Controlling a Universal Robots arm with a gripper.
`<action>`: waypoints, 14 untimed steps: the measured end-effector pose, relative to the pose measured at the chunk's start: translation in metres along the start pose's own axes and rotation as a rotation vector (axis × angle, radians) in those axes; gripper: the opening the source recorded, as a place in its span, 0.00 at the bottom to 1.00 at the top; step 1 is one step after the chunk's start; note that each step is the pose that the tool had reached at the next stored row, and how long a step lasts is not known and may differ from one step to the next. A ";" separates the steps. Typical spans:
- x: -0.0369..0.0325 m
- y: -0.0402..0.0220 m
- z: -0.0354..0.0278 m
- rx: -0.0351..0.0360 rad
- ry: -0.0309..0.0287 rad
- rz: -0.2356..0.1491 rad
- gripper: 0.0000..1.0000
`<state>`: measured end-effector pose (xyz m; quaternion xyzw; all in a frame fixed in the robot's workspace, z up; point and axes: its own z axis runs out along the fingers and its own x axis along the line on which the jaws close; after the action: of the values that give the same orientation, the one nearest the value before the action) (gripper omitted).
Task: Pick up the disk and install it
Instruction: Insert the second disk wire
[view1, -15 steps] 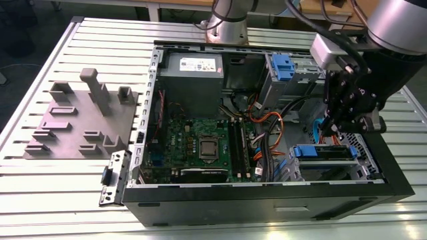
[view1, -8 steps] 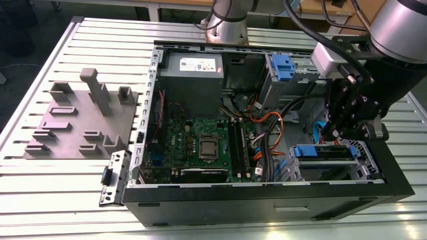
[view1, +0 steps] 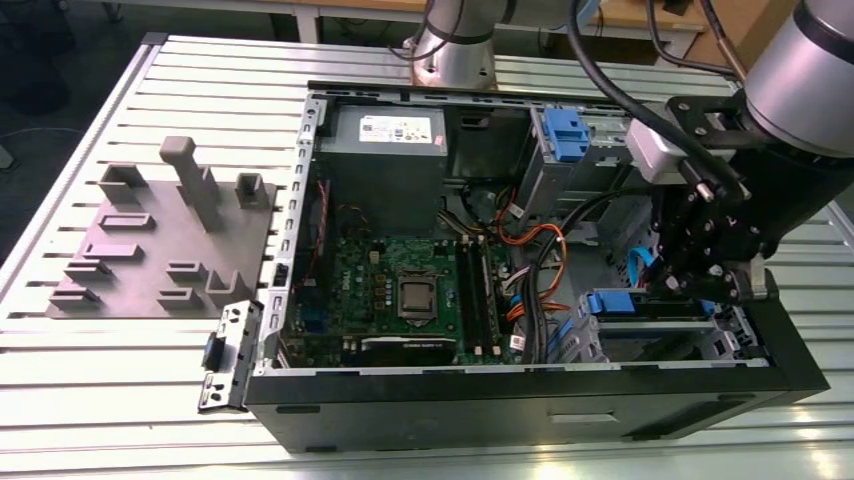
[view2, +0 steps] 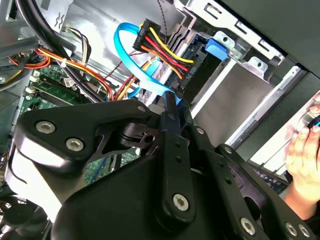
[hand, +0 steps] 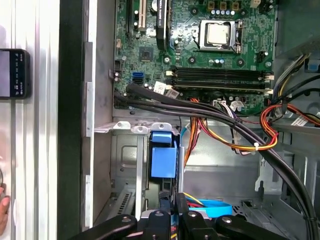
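The disk (view1: 663, 322) stands on edge in the drive bay at the near corner of the open computer case (view1: 534, 395), on the exterior view's right. Its blue tab (hand: 163, 157) points toward the motherboard and also shows in the second wrist view (view2: 220, 47). My gripper (view1: 714, 290) reaches down into that bay over the disk's other end. The black fingers (view2: 170, 130) are drawn together, with a sliver of blue at their tips. I cannot tell whether they pinch it. A blue flat cable (view2: 131, 62) loops right beside the gripper (view2: 175, 102).
Red, yellow and black wires with black plugs (view2: 162, 47) crowd the bay. Thick black cables (hand: 210, 117) cross above it. The motherboard (view1: 407, 285), power-supply box (view1: 387, 135) and a second blue latch (view1: 567, 130) fill the case. A grey fixture plate (view1: 147, 240) lies on the exterior view's left. A hand (view2: 305, 150) is nearby.
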<state>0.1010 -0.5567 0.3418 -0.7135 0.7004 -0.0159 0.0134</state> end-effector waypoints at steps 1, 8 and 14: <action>0.0002 0.0000 0.0009 0.0003 -0.0034 0.000 0.16; 0.0017 0.0002 0.0040 0.0006 -0.0156 0.001 0.16; 0.0036 -0.0001 0.0060 0.0007 -0.0192 0.003 0.16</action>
<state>0.1015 -0.5603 0.3359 -0.7126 0.7012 -0.0093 0.0204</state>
